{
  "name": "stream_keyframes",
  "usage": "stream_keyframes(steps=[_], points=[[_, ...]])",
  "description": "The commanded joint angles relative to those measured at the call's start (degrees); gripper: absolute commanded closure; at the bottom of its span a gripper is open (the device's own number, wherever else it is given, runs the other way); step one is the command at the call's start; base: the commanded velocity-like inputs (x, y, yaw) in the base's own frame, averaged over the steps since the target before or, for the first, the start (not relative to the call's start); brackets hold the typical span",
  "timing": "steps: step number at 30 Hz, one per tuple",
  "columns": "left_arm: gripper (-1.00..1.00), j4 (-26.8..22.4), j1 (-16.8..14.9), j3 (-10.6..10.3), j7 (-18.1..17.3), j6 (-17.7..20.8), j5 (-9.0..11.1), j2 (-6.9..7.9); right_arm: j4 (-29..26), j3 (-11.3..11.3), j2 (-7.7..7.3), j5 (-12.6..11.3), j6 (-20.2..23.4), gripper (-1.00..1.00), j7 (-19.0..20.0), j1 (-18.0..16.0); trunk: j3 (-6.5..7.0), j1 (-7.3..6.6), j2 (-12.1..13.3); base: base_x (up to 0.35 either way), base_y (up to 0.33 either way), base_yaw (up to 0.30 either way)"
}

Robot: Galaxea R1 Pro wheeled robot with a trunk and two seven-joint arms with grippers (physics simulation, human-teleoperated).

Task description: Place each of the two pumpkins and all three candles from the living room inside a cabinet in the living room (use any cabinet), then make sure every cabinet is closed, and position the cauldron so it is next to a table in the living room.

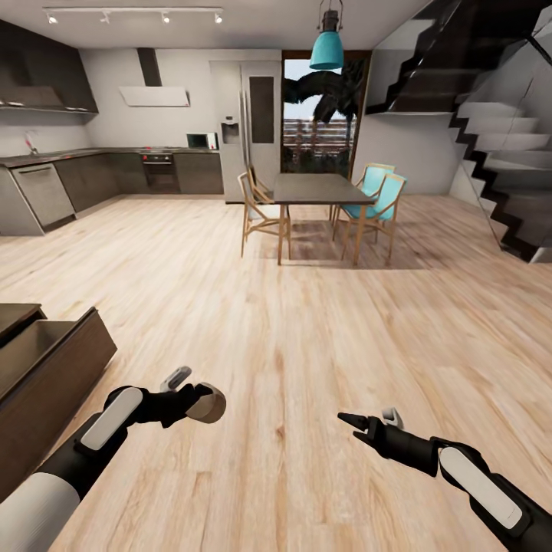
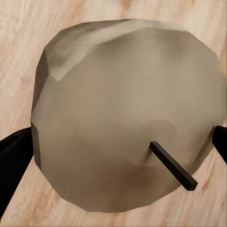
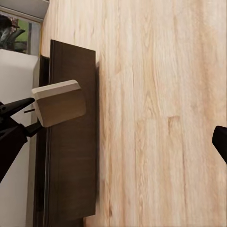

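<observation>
left wrist view gives the candle (image 2: 125, 123) very close: a stubby pale grey-beige cylinder with a flat top and a short dark wick, and the black fingers (image 2: 12, 163) of the left gripper (image 1: 201, 397) touch it on both sides, so this claw is pinching the candle. in the head view the same candle (image 1: 207, 404) hangs above the wooden floor (image 1: 307, 307), near the dark-brown cabinet (image 1: 46, 376) at the robot's left. one front of the cabinet is pulled out and its inside shows as a dark hollow; i cannot tell if something already lies in it, because the inner part is dim and cut by the edge of the picture.

the right gripper (image 1: 366, 420) is held low over the floor with nothing in it, and its fingers are spread apart. from the right wrist view the candle (image 3: 59, 102) is seen from the side in front of the cabinet's long dark top (image 3: 71, 156).

farther away stand a dining table (image 1: 322, 188) with chairs (image 1: 261, 211), a kitchen (image 1: 115, 165) and a staircase (image 1: 498, 153).

as i judge it, one candle is in hand and not yet in the cabinet. what remains is at least to put it inside and to close the front. for the other candles, the pumpkins and the cauldron i cannot say.
</observation>
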Motion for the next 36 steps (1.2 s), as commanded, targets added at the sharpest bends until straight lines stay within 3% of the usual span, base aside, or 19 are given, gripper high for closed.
stream_keyframes(steps=[1,20,36], points=[[1.00,-0.1,-0.1,-0.2,0.6,-0.1,0.7,0.05,0.0,0.1,-0.06,-0.2,0.1,-1.00,0.1,-0.1,-0.02,0.03,0.0,0.304,0.000,0.198],[1.00,-0.1,-0.1,-0.2,0.6,-0.1,0.7,0.05,0.0,0.1,-0.06,-0.2,0.1,-1.00,0.1,-0.1,0.18,0.03,0.0,0.304,-0.003,0.085],[1.00,-0.1,-0.1,-0.2,0.6,-0.1,0.6,0.05,0.1,0.1,-0.06,-0.2,0.1,-1.00,0.0,-0.1,0.18,0.03,0.0,0.304,-0.089,0.059]])
